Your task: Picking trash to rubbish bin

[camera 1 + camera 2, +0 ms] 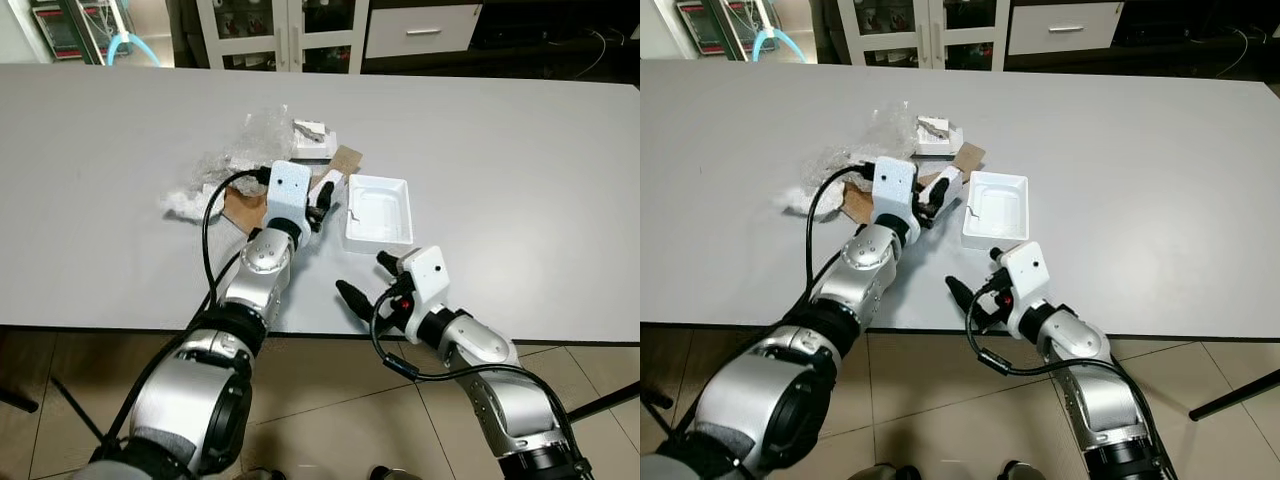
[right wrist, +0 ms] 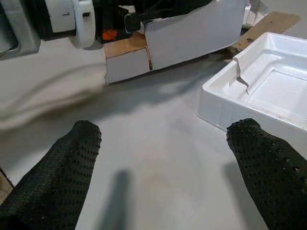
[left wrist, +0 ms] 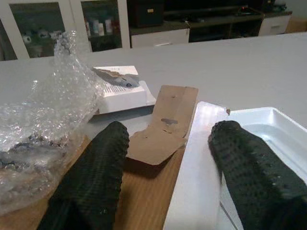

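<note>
The trash lies in a loose heap near the middle of the grey table (image 1: 520,150): a brown and white torn cardboard piece (image 3: 163,127), crumpled bubble wrap (image 3: 45,112) beside it, a small white box (image 1: 313,140) behind, and a white foam tray (image 1: 378,210) on the robot's right of the heap. No rubbish bin appears in these views, so you will likely have to carry whatever you lift.

Your left gripper (image 1: 318,200) sits low over the heap with its fingers spread apart, one on each side of the cardboard's edge, placed as if to close on it. It holds nothing yet, though whether a finger already touches the card is hard to tell.

Your right gripper (image 1: 368,280) hovers over bare table near the front edge, fingers wide apart and empty, aimed at the foam tray's near corner, probably waiting its turn.
</note>
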### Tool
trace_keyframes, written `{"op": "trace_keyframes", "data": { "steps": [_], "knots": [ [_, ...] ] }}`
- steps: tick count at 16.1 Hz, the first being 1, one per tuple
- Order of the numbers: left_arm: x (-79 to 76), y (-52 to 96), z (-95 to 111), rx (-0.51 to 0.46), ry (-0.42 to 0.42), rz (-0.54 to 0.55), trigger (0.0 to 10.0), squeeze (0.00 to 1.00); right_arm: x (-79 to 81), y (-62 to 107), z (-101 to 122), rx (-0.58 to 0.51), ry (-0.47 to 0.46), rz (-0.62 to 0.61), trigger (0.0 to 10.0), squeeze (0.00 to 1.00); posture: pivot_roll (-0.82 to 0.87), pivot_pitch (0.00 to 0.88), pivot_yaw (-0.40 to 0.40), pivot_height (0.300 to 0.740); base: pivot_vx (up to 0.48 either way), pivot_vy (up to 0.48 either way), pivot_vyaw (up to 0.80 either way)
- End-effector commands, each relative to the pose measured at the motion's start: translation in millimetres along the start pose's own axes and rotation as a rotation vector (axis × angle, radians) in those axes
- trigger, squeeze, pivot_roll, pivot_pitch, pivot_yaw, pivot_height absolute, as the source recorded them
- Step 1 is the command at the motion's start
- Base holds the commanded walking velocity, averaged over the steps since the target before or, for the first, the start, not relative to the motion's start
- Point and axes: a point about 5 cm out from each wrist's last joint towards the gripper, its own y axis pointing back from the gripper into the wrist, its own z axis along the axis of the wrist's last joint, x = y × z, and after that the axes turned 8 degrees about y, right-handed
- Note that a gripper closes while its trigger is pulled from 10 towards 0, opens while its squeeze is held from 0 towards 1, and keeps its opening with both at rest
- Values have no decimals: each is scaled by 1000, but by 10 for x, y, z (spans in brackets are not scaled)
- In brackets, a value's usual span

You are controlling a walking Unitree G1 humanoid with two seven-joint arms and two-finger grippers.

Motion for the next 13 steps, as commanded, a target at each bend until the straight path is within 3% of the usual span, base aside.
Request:
{"op": "trace_keyframes", "data": {
  "steps": [1, 5, 8, 9, 10, 13],
  "knots": [
    [-26, -27, 10, 21, -9, -16, 10000, 0, 29, 13, 29, -5, -1, 3, 10000, 0, -146, 132, 19, 740, 0, 0, 0],
    [-84, -65, 102, -10, 27, -71, 10000, 0, 47, 53, 14, 3, -7, -3, 10000, 0, -161, 136, 20, 740, 0, 0, 0],
    [-138, -56, 18, 48, -11, -108, 10000, 0, 77, 46, -5, 9, -12, 3, 10000, 0, -161, 137, 21, 740, 0, 0, 0],
    [-144, -34, -74, 104, -50, -116, 10000, 0, 81, 41, 2, 8, -13, 4, 10000, 0, -163, 136, 23, 740, 0, 0, 0],
    [-171, 27, -248, 197, -158, -163, 10000, 0, 82, 38, 11, 6, -15, 0, 10000, 0, -159, 138, 22, 740, 0, 0, 0],
    [-147, 91, -389, 251, -192, -145, 10000, 0, 95, 38, 1, 8, -19, 1, 10000, 0, -149, 144, 22, 740, 0, 0, 0]
  ]
}}
